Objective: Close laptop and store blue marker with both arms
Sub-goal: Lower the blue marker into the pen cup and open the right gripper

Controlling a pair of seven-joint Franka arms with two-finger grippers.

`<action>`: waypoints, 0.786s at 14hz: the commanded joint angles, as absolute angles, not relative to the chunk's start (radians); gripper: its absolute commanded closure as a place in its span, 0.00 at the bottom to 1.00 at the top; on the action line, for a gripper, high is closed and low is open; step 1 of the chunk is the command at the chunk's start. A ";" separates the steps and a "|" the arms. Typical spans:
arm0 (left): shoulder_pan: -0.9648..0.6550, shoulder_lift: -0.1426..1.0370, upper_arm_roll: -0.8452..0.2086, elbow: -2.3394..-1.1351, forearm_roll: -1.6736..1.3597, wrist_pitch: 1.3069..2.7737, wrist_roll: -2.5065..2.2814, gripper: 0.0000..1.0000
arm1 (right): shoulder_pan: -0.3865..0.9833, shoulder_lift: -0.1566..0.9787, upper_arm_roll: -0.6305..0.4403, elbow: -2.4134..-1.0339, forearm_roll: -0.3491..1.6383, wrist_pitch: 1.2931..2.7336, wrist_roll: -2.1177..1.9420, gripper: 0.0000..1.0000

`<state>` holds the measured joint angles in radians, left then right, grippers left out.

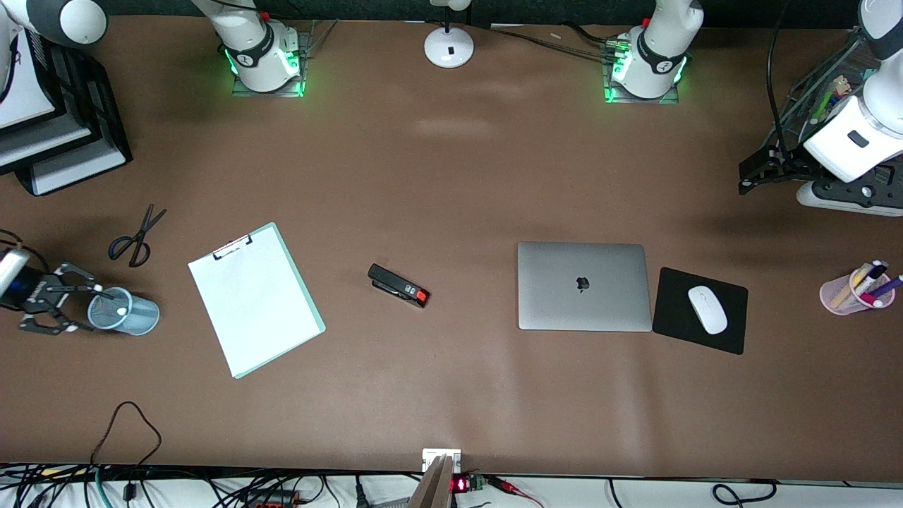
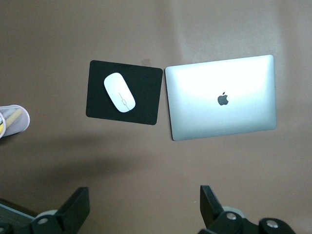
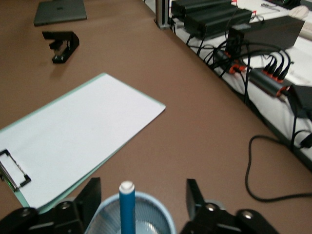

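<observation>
The silver-grey laptop lies shut on the table with its apple logo up; it also shows in the left wrist view. The blue marker stands pale end up in a light-blue mesh cup at the right arm's end of the table. My right gripper is open beside that cup, with its fingers on either side of the rim and apart from the marker. My left gripper is open and empty, up in the air over bare table at the left arm's end.
A clipboard with white paper, black scissors and a black stapler lie between the cup and the laptop. A white mouse sits on a black pad. A pink pen cup and stacked trays stand at the table's ends.
</observation>
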<state>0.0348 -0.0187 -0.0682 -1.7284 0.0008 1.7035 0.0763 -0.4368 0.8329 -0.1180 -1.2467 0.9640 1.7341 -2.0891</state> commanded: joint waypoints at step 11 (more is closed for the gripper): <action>0.038 -0.015 -0.064 -1.717 0.002 1.713 0.057 0.00 | -0.217 0.675 -0.110 -1.014 0.599 1.568 -1.551 0.00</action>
